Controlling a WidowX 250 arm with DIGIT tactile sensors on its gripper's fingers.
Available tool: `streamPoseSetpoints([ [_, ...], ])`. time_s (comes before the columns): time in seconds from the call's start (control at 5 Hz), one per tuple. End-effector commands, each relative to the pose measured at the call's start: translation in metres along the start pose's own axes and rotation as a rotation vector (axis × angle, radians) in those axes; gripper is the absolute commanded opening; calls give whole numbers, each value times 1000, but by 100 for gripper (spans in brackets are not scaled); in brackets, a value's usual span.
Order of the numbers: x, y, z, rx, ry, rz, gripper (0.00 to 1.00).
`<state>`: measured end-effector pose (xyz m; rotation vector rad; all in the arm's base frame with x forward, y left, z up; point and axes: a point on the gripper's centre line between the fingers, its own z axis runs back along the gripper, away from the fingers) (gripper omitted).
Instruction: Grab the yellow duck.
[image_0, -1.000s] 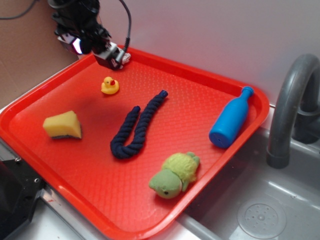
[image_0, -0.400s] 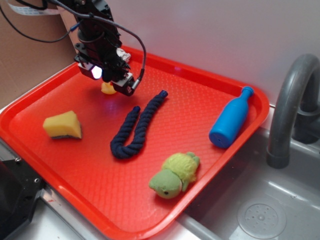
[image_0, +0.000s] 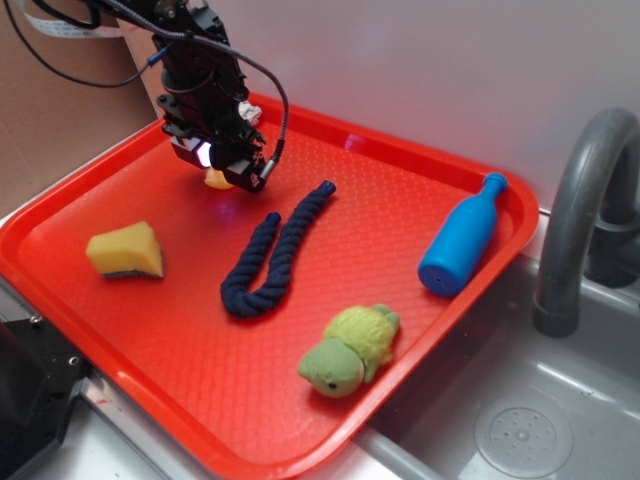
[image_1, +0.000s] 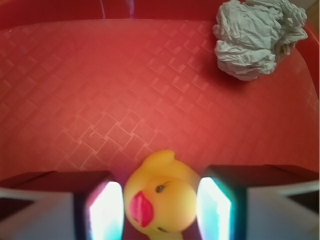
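Note:
The yellow duck (image_1: 160, 200), small and glossy with a red beak, sits on the red tray (image_0: 150, 330) near its back left. In the exterior view only a sliver of the duck (image_0: 214, 181) shows under the arm. My gripper (image_0: 226, 172) is down over it. In the wrist view the gripper (image_1: 160, 210) has one lit pad (image_1: 106, 212) against each side of the duck's head. The jaws are shut on the duck, which rests on the tray.
A yellow sponge wedge (image_0: 125, 250), a dark blue rope (image_0: 272, 258), a green plush turtle (image_0: 348, 350) and a blue bottle (image_0: 460, 238) lie on the tray. A crumpled white wad (image_1: 257, 37) lies at the tray's back rim. A sink and grey faucet (image_0: 580, 220) are at the right.
My gripper came down from the tray's back rim onto the duck, which was in plain sight a second ago. The pads have drawn in around it.

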<state>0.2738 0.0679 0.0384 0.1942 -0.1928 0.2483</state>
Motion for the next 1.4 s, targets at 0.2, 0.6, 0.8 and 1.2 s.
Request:
streamPoseSetpoints([
  [0.2,-3,-15,50,23,39,-57,0],
  [0.6,-26,-34,131,-12,92,-123,0],
  [0.8,-28,-31,168,-37,57,-83,0],
  [1.2,-20,-24,196,-64,20,-62,0],
])
